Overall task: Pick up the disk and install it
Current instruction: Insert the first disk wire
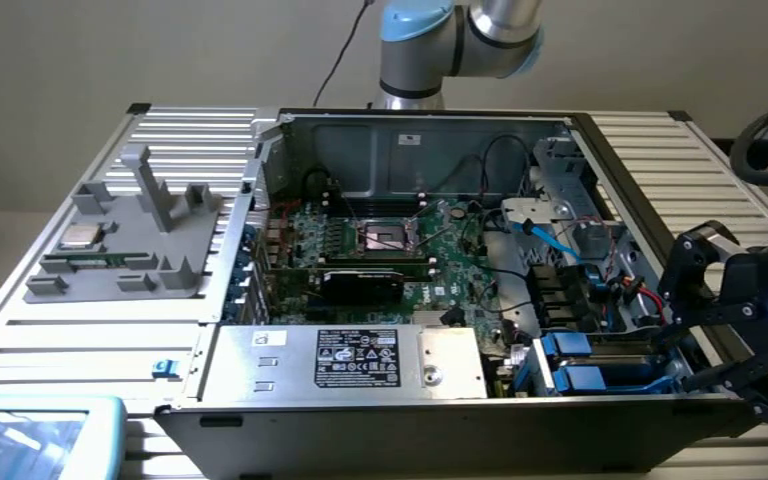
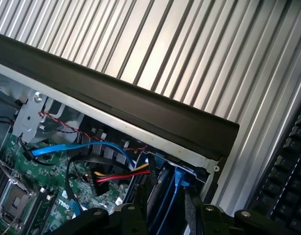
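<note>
The disk [image 1: 600, 380], a flat drive in a bright blue carrier frame, lies low in the drive bay at the exterior view's right front corner of the open computer case [image 1: 411, 150]. My black gripper [image 1: 684, 362] hangs over the case's right wall, right at the disk's outer end. In the wrist view the gripper [image 2: 171, 215] has its dark fingers [image 2: 190, 213] on either side of the disk's blue edge [image 2: 166, 203], shut on it. The rest of the disk is hidden down in the bay.
A second blue carrier [image 1: 571, 345] sits just above the disk. A silver box with a black label [image 1: 357, 360] fills the case's front. Blue cables [image 2: 67, 149] and red wires [image 2: 116, 176] lie near the bay. A grey fixture [image 1: 131, 250] holds a small chip [image 1: 80, 237]. A keyboard [image 2: 288, 166] lies beyond the case rim [image 2: 116, 98].
</note>
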Robot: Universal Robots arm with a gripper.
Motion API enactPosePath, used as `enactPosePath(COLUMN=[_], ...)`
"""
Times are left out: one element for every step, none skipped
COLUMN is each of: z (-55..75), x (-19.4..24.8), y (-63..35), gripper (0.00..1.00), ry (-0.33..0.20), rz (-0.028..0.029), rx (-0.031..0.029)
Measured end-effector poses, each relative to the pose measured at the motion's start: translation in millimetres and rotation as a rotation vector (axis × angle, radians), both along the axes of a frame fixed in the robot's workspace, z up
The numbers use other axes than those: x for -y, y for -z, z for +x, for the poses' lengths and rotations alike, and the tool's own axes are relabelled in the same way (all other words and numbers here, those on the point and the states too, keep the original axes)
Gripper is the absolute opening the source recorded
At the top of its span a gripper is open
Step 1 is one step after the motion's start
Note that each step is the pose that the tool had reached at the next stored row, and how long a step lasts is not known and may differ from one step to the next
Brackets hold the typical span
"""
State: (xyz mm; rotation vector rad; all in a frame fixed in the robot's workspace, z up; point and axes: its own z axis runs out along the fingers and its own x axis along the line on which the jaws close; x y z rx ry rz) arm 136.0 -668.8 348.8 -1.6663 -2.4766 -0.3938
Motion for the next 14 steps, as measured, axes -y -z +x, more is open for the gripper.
enactPosePath(z=[-0.4,-0.8,-1.5,-2.6,-3.0,-3.0,-3.0,-3.0,-3.3,-3.9,-4.4,-4.9,-5.4,-5.7], x=[-0.1,-0.1,-0.1,-0.1,-0.1,-0.1,0.0,-0.1,-0.1,-0.3,-0.5,-0.8,-1.0,-1.2], y=[1.1,2.3,3.7,4.7,5.0,5.0,5.1,5.5,6.2,7.3,8.4,9.6,10.7,11.7], gripper=[0.44,0.44,0.44,0.44,0.44,0.44,0.44,0.44,0.44,0.44,0.44,0.44,0.44,0.44], ry=[0.0,-0.001,-0.001,-0.001,-0.002,-0.002,-0.002,-0.002,-0.002,-0.002,-0.002,-0.002,-0.002,-0.002], rz=[0.0008,0.0014,0.0018,0.0019,0.0017,0.0004,0.0,0.0001,0.0,0.0002,0.0006,0.0013,0.0023,0.0032], rx=[0.0026,0.005,0.0072,0.0107,0.0114,0.0114,0.0114,0.012,0.0141,0.0168,0.0191,0.0212,0.0229,0.0245])
